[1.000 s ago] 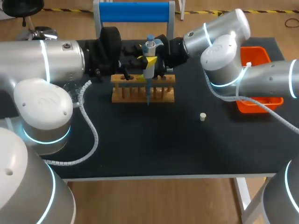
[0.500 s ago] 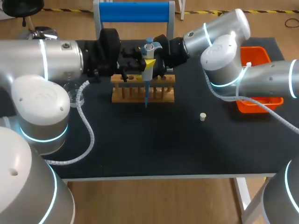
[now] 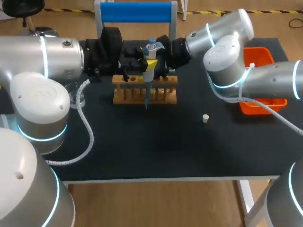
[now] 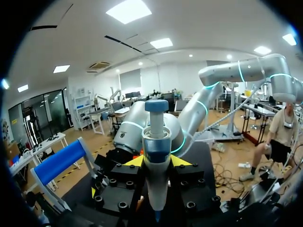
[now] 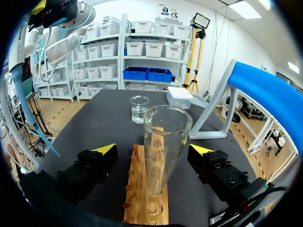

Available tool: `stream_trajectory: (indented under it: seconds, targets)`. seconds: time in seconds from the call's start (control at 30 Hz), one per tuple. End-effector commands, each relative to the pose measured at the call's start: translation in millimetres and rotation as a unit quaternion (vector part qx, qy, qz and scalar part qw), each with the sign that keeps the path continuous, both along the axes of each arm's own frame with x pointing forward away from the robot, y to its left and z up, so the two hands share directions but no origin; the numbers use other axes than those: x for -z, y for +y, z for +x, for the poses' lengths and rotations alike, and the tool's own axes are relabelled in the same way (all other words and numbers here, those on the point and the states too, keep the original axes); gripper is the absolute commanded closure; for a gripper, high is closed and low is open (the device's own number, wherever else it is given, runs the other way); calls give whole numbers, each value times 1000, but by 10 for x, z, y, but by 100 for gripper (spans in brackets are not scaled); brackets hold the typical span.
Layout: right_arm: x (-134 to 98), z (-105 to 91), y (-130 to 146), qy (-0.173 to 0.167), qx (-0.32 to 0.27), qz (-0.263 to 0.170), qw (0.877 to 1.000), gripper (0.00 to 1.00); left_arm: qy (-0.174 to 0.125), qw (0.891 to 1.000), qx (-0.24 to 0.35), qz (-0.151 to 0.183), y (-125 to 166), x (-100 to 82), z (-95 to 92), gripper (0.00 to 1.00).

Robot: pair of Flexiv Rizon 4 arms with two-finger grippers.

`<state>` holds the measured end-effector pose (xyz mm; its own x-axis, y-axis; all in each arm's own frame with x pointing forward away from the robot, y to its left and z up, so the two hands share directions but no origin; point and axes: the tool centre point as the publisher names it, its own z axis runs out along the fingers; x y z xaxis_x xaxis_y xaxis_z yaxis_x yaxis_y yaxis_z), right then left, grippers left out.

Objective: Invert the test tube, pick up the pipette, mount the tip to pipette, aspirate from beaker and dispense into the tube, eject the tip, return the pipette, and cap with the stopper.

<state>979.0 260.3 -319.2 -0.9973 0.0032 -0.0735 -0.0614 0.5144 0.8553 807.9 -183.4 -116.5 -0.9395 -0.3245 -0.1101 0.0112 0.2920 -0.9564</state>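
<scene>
- Grips the pipette (image 4: 156, 142) in the left end effector (image 4: 156, 161): yellow fingertips (image 4: 135, 161) clenched on its body from both sides, pipette upright, plunger end up.
- Hangs the pipette's blue tip (image 3: 146, 97) down in front of the wooden rack (image 3: 163, 94), about mid-rack in the head view.
- From the right wrist view, puts that tip beside the right end effector (image 5: 154, 149), outside its fingers and off to one side of the rack, not above the tube mouth.
- Leaves the right end effector released: fingers spread either side of the test tube (image 5: 163, 142), with a gap showing on both sides.
- Seats the test tube upright, mouth up, in a hole of the rack, directly between those fingers.
- Places the beaker (image 5: 139, 108) ahead of the right end effector, past the rack's far end, with clear liquid inside.
- Finds the stopper (image 3: 205, 118) lying alone on the black bench (image 3: 165, 151), right of the rack and well apart from it.
- Spots an orange bin (image 3: 265, 101) at the bench's right edge, partly behind the right arm (image 3: 227, 52).
</scene>
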Motion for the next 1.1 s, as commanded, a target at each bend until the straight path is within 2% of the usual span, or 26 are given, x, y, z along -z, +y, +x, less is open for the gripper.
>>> stream_trajectory:
  seconds: [0.03, 0.5, 0.83, 1.1]
  targets:
    - [-18, -30, -122, -1, 4, 0, 1000, 0, -1, 1000, 1, -2, 6, 5, 2, 100]
    - [-126, -273, -780, -9, 36, 17, 999, 0, -1, 1000, 1, -2, 6, 5, 2, 100]
    - [-434, -817, -1248, -27, 29, 74, 996, 0, -1, 1000, 1, -2, 6, 5, 2, 100]
    - [-807, -1161, -1395, -29, 5, 150, 988, 0, -1, 1000, 1, -2, 6, 5, 2, 100]
